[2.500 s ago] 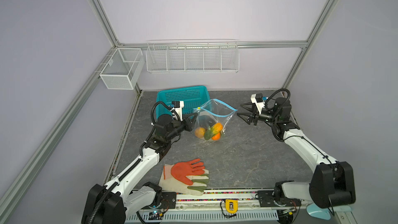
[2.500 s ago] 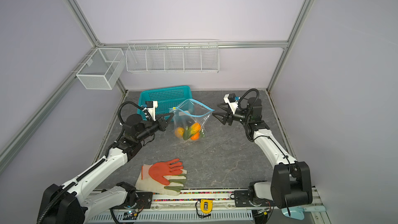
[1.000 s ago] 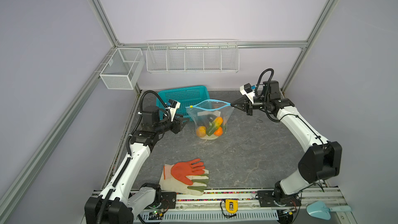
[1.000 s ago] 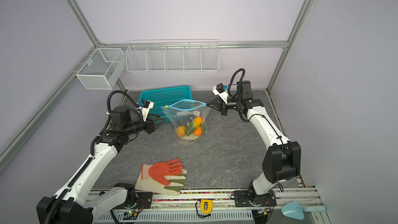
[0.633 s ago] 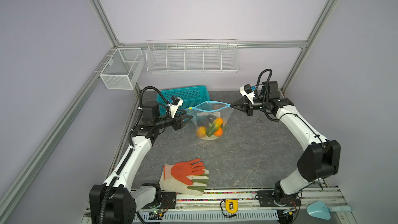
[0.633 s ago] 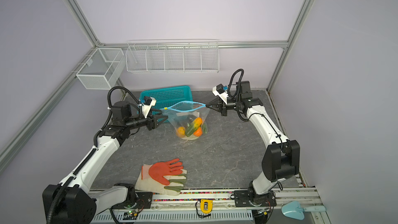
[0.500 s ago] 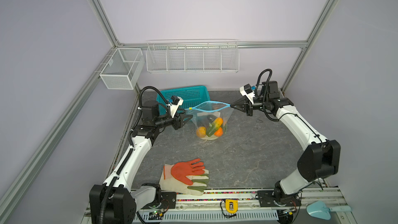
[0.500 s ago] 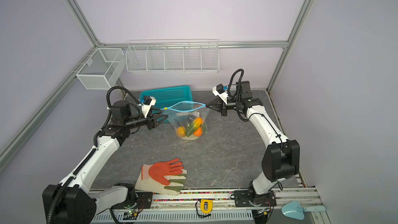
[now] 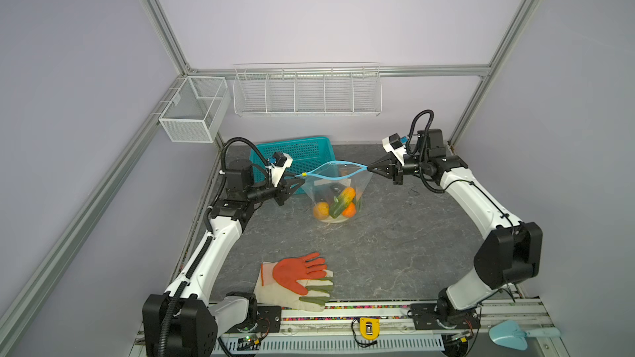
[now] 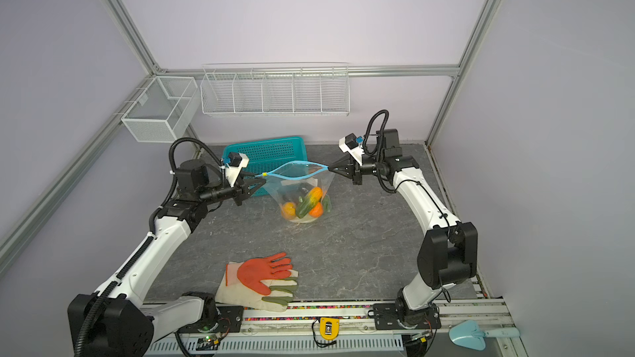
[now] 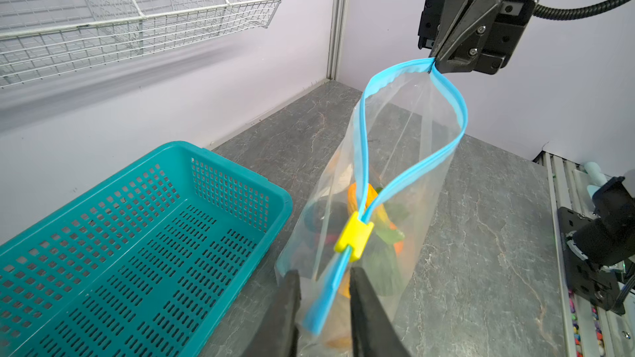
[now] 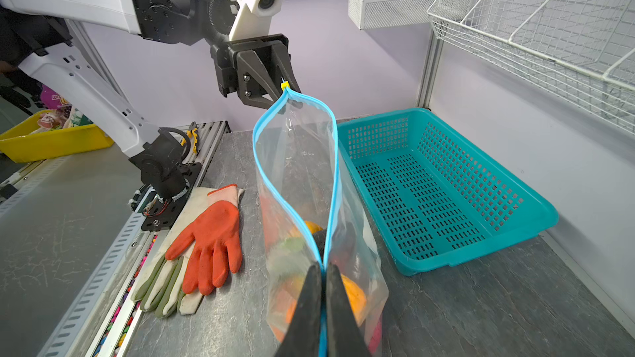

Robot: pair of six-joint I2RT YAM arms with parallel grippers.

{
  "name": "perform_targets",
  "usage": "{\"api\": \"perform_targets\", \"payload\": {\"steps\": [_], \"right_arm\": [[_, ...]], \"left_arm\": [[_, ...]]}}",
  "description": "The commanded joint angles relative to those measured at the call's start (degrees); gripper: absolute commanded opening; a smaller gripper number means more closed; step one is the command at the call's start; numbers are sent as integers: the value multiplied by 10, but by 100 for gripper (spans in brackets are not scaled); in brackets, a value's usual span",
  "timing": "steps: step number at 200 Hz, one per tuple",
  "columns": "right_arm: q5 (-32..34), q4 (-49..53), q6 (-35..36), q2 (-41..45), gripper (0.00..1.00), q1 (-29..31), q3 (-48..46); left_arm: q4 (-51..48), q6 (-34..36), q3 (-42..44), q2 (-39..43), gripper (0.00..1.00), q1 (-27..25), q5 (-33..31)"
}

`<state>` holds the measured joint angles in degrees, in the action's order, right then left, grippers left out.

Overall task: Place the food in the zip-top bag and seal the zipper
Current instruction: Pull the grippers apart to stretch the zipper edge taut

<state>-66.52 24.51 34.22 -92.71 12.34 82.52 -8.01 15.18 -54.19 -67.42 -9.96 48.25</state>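
Zip-top bag [image 9: 357, 180] hangs mouth-up between both arms, food [image 9: 338, 202] at its bottom by the counter [image 9: 395, 235]. My right gripper [image 9: 371, 167] pinches the far end of the zipper [image 9: 326, 178]. My left gripper [image 11: 323, 271] straddles the strip behind the yellow slider [image 11: 354, 235], jaws slightly apart. I'd clamp the slider squarely, then pull it steadily rightward, strip taut.

Our left gripper [image 9: 298, 180] held up, jaws slightly parted, our right gripper [image 9: 371, 168] opposite, jaws pinched tight, arms reaching inward

Stretched bag [image 9: 340, 187] spans the middle, basket [image 9: 302, 152] behind, gloves [image 9: 292, 274] front, bare tabletop [image 9: 412, 252] right
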Motion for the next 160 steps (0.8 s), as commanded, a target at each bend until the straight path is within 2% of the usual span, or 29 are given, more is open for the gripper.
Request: {"api": "perform_targets", "payload": {"steps": [1,36,71,100,132,160], "right_arm": [[-20,-8,3,-5,7,-2,3],[-15,-4,4,-4,7,-10,2],[-5,11,14,1,7,-20,3],[17,39,23,18,7,-21,8],[44,41,3,52,7,-11,-1],[74,43,-8,70,7,12,-16]], "left_arm": [[27,-2,-18,-3,19,3,5],[30,-13,-29,-10,0,2,15],[42,-43,-17,11,0,1,26],[54,-91,21,74,0,0,12],[154,-176,109,159,0,-2,-30],[192,-226,138,164,0,-7,-31]]}}
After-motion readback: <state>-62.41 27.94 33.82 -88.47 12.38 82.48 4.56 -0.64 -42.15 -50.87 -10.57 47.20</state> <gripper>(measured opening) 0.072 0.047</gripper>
